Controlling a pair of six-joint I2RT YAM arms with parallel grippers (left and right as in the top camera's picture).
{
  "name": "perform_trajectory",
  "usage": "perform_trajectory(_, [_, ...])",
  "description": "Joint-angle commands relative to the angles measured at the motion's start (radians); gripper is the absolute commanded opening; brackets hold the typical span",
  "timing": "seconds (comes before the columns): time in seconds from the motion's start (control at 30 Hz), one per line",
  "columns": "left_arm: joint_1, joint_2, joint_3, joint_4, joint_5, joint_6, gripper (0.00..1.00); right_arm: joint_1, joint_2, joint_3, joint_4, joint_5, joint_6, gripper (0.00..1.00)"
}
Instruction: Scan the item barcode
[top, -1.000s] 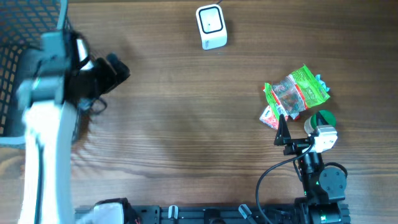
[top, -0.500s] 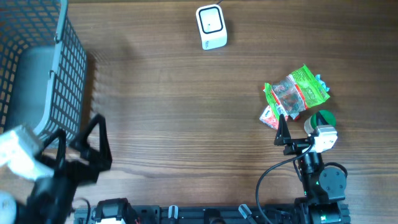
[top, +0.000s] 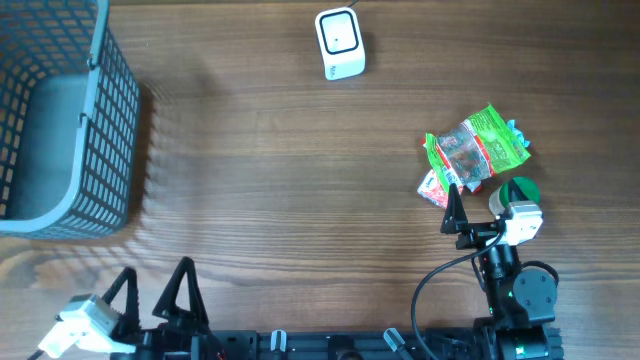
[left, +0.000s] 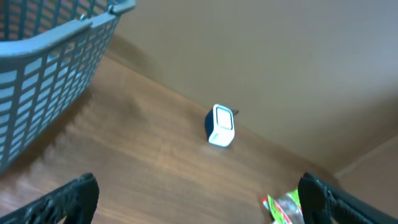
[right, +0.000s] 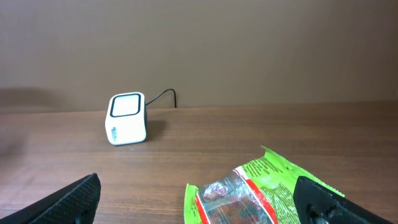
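Key relation: green/clear snack packet (top: 476, 148) lies just far of the right end effector (right: 196, 186), apart from it, no contact. In the right wrist view the packet sits betw. the two fingers and slightly ahead, so approach looks like straight fwd and down.

Packet long axis runs approx left-right on the counter (top: 280, 200) with a slight tilt, i.e. across the approach line. Judgement: the fingers would close along the long side, so may need wrist rotation to pinch the short side.

Right end effector: jaws wide, empty. Left end effector (top: 155, 285): also wide, empty, moving at the near left edge, well apart from the packet. Right arm is clearly nearer, so it's the pick arm.

Barcode scanner (top: 339, 43) is far and left of the packet, well apart, at the far edge, cable (right: 163, 96) trailing away behind it. Its window faces up and toward the near side.

Clutter: small red sachet (top: 432, 188) touching the packet's near-left corner, close to the right arm's left finger, so risk of a double pick. Green round thing (top: 520, 188) near-right of the packet, can't ID. Mesh basket (top: 60, 120) far left.

Text/brands: none legible. Packet print too small, scanner front has small blue marks, unreadable. Barcode not visible.
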Motion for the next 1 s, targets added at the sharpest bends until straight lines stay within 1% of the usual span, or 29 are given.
perform_trajectory(0.0, [0.005,-0.026,-0.104,0.132,-0.017,0.008,1.00,0.005,-0.010,-0.001,0.003,-0.019,-0.017,1.00])
perform_trajectory(0.03, [0.003,-0.026,-0.131,0.196,-0.017,0.008,1.00,0.005,-0.010,-0.001,0.003,-0.019,-0.017,1.00])
perform_trajectory(0.1, [0.003,-0.026,-0.226,0.442,-0.008,0.008,1.00,0.005,-0.010,-0.001,0.003,-0.019,-0.017,1.00])
perform_trajectory(0.13, [0.003,-0.026,-0.258,0.520,-0.004,0.008,1.00,0.005,-0.010,-0.001,0.003,-0.019,-0.017,1.00])
perform_trajectory(0.17, [0.003,-0.026,-0.304,0.630,-0.004,0.007,1.00,0.005,-0.010,-0.001,0.003,-0.019,-0.017,1.00])
perform_trajectory(0.2, [0.003,-0.026,-0.357,0.749,-0.001,0.007,1.00,0.005,-0.010,-0.001,0.003,-0.019,-0.017,1.00])
perform_trajectory(0.3, [0.003,-0.026,-0.563,1.182,-0.001,0.000,1.00,0.005,-0.010,-0.001,0.003,-0.019,-0.018,1.00])
perform_trajectory(0.37, [0.003,-0.026,-0.655,1.337,-0.002,0.000,1.00,0.005,-0.010,-0.001,0.003,-0.019,-0.017,1.00])
perform_trajectory(0.43, [0.003,-0.026,-0.737,1.433,-0.007,0.001,1.00,0.005,-0.010,-0.001,0.003,-0.019,-0.017,1.00])
perform_trajectory(0.5, [0.003,-0.026,-0.792,1.451,-0.025,0.001,1.00,0.005,-0.010,-0.001,0.003,-0.019,-0.017,1.00])
perform_trajectory(0.73, [0.003,-0.029,-0.919,1.401,-0.064,0.001,1.00,0.005,-0.010,-0.001,0.003,-0.019,-0.017,1.00])
perform_trajectory(0.87, [0.003,-0.029,-0.920,1.248,-0.096,0.003,1.00,0.005,-0.010,-0.001,0.003,-0.019,-0.017,1.00])
perform_trajectory(0.97, [0.003,-0.029,-0.920,1.068,-0.136,0.009,1.00,0.005,-0.010,-0.001,0.003,-0.019,-0.017,1.00])
